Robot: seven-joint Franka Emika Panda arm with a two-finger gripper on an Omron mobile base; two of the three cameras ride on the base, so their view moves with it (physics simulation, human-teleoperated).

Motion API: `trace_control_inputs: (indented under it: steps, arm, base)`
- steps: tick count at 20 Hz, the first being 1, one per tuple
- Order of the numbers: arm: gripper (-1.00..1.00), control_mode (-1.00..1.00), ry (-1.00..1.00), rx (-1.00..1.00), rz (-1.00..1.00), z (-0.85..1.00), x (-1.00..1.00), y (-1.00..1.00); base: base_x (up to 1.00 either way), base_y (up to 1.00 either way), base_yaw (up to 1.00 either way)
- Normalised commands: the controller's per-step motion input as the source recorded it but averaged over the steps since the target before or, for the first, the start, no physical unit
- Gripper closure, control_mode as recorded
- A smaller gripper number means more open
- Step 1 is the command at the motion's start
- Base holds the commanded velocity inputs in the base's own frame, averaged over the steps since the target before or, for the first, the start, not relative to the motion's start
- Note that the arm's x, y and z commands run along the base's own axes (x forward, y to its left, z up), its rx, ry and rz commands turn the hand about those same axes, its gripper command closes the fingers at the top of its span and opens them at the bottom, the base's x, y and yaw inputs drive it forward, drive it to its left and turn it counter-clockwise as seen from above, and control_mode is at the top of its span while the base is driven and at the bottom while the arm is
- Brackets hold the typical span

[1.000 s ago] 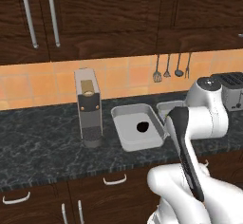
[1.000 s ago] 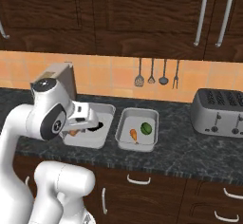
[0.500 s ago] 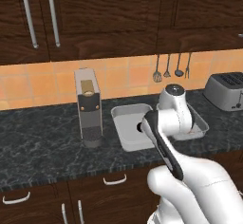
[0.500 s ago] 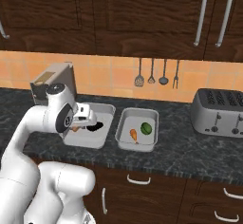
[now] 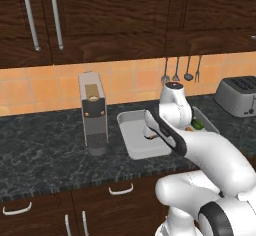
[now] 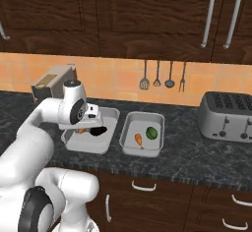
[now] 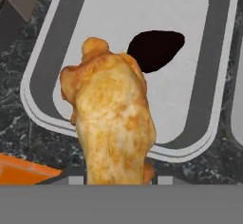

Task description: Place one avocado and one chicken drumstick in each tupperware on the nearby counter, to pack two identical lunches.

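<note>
So the table (image 6: 197, 157) runs across the middle of the right base view, with two containers side by side on it. The left container (image 6: 106, 115) sits centre-left, the right container (image 6: 130, 128) just beside it, centre frame. In the right one there's a drumstick (image 6: 139, 140) on the left and an avocado (image 6: 152, 133) to its right. The coffee machine (image 5: 93, 112) stands left of the containers, toaster (image 6: 227, 115) far right, utensils (image 6: 162, 76) hang on the wall behind. In the hand view another drumstick (image 7: 114, 123) is held over the left container, bottom centre.
</note>
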Motion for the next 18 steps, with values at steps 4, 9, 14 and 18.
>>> trace_control_inputs:
  steps: [4, 9, 14, 18]
  arm:
    - [1.00, -1.00, -0.01, 0.12, 0.13, -0.43, 0.73, 0.38]
    - [1.00, -1.00, -0.01, 0.04, 0.07, -0.21, 0.62, 0.24]
    - [1.00, -1.00, 0.00, 0.00, 0.00, -0.07, 0.61, 0.00]
    - [1.00, -1.00, 0.00, 0.00, 0.00, -0.18, 0.52, 0.07]
  base:
    - [0.00, 0.00, 0.00]
    - [0.00, 0.00, 0.00]
    - [0.00, 0.00, 0.00]
    - [0.00, 0.00, 0.00]
